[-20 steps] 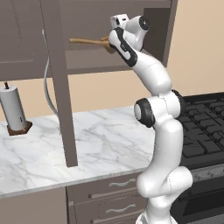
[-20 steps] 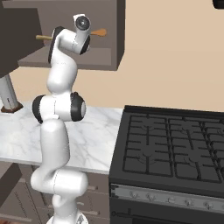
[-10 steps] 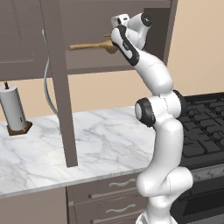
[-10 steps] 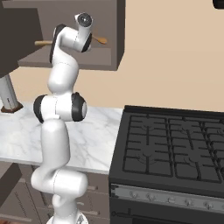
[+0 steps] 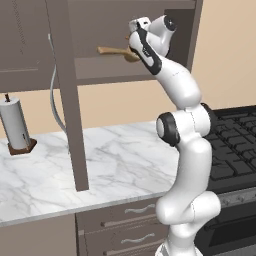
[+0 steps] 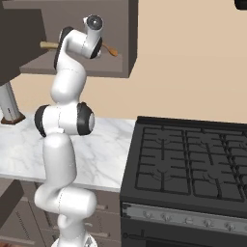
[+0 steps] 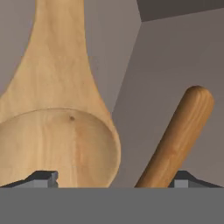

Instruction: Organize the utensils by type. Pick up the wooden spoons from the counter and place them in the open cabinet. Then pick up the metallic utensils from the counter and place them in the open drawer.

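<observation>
Fingers (image 7: 43, 178) stand spread wide, gripping nothing; between them lie a wooden spoon (image 7: 57, 127) and wooden handle (image 7: 177, 140) inside the cabinet (image 5: 125, 70).

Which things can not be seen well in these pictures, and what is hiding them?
- Wooden spoon: left base view, its bowl end hidden behind the hand.
- Same spoon, right base view: its bowl end hidden behind the arm.
- Second wooden handle: hand view, lower end cut off at the bottom.
- Cabinet shelf: whether the spoon rests on it, unclear.
</observation>
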